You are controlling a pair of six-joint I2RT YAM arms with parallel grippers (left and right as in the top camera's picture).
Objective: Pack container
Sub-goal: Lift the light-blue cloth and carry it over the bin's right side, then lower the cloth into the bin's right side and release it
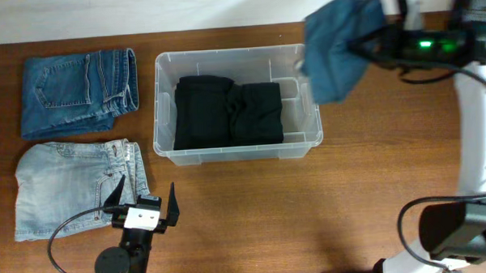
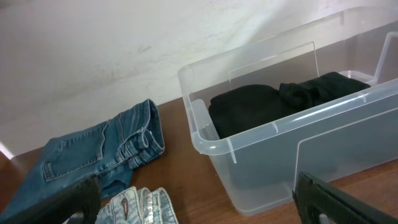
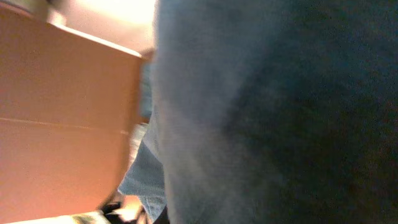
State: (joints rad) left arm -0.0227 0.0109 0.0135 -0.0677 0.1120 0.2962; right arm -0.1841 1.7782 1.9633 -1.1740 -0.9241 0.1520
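Above the container's (image 1: 232, 50) right end, my right claw (image 1: 363, 45) grips one blue garment (image 1: 333, 48); my left claw (image 1: 144, 198) gapes empty near two pairs, dark jeans (image 1: 78, 89) and pale jeans (image 1: 66, 185).

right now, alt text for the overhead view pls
A clear container holds a folded black garment; the right gripper holds a blue garment over its right end. Dark jeans and light jeans lie folded at left, near the open left gripper.
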